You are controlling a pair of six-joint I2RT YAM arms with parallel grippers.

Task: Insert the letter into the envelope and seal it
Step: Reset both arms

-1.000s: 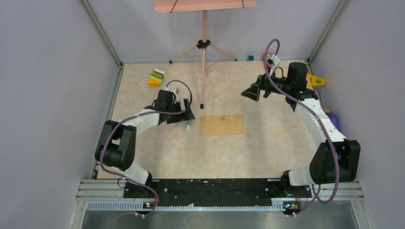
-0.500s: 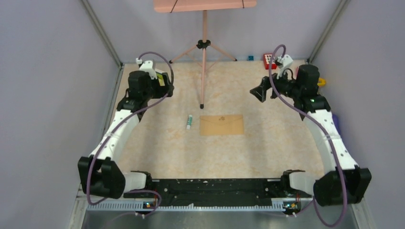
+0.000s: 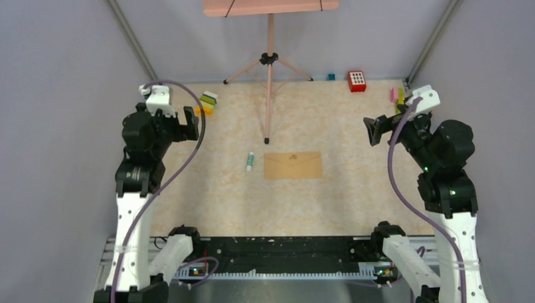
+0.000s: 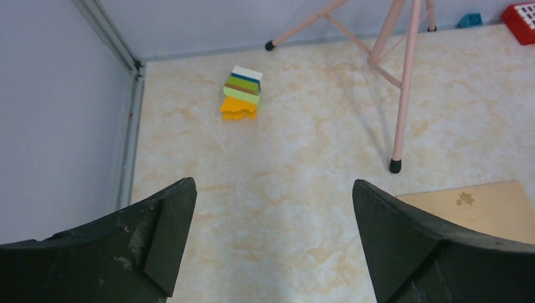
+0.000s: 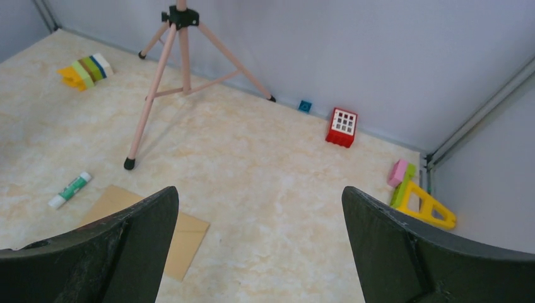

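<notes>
Drawn back to the sides, left gripper [image 4: 271, 183] and right gripper [image 5: 258, 189] gape empty; envelope [image 3: 293, 165] lies flat.

We have drawn the left gripper [image 3: 189, 122] away from the glue stick [image 3: 250, 161] (well apart now) and the right gripper [image 3: 373, 130] outward.

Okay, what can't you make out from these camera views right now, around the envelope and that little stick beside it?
- letter: seen in no view; nothing shows whether it is inside the envelope.
- envelope, left wrist view: cut off by the frame edge and the left tool.
- envelope, right wrist view: near part hidden behind the right tool.
- Flap sealed or not: too small, top view.
- glue stick label: too small to read.
</notes>
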